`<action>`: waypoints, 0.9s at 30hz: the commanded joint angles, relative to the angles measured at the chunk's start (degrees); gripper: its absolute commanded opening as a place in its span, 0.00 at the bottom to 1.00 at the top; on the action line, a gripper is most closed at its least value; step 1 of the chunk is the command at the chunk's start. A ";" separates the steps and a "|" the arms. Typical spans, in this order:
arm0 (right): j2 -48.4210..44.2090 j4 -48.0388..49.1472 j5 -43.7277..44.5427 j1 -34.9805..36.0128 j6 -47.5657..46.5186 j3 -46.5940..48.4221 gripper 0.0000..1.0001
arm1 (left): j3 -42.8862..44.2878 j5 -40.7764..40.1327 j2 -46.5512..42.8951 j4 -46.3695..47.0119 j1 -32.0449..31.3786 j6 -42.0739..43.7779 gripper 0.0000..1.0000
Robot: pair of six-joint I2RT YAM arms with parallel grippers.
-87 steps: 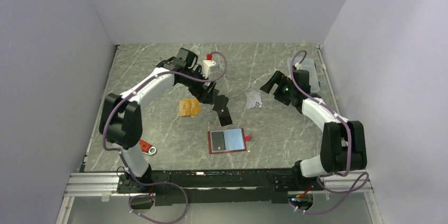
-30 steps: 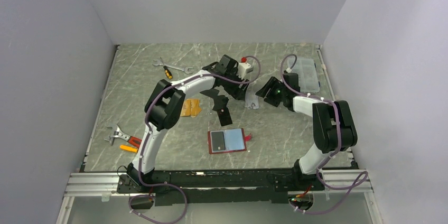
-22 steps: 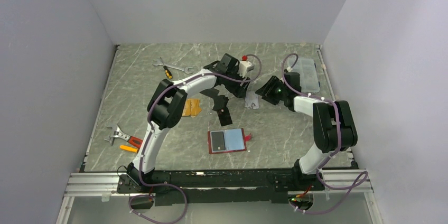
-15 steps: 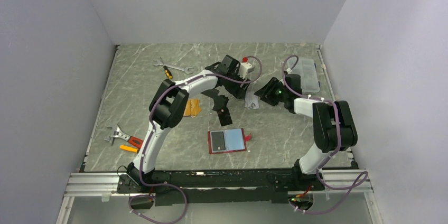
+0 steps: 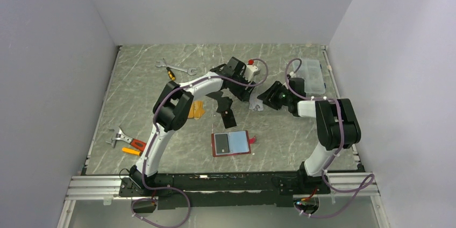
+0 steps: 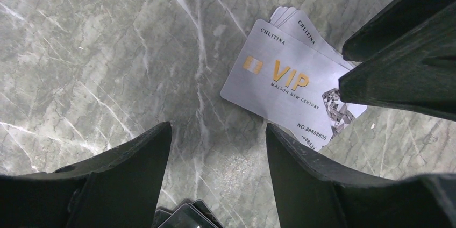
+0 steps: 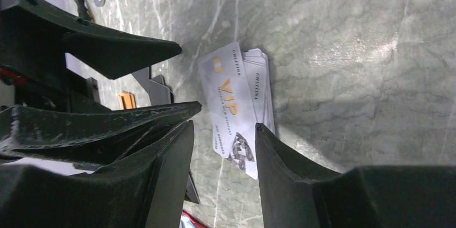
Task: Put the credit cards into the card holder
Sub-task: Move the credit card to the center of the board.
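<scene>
A small fanned stack of silver-grey credit cards (image 6: 287, 85) (image 7: 236, 101) (image 5: 256, 105) lies flat on the marble table. My left gripper (image 6: 216, 127) (image 5: 248, 94) hangs open just left of the stack, over bare table. From the other side my right gripper (image 7: 224, 126) (image 5: 263, 99) stands open, its fingertips either side of the stack's near end, gripping nothing. Black credit cards (image 5: 226, 111) (image 6: 185, 217) and orange ones (image 5: 196, 109) lie further left. The dark-red card holder (image 5: 231, 143) lies open nearer the arm bases.
A clear compartment box (image 5: 313, 75) stands at the back right. A wrench and screwdriver (image 5: 175, 69) lie at the back left, and pliers (image 5: 126, 143) at the left. The two grippers' fingers sit very close together over the silver cards.
My left arm has moved a little right from just left of the table's middle to the silver cards. In the last second the right gripper's jaws narrowed and it edged left toward the stack.
</scene>
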 commanded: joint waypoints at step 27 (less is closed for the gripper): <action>4.24 12.08 -7.69 -0.10 5.36 -2.97 0.44 | -1.97 2.20 -0.25 0.96 -1.88 1.83 0.68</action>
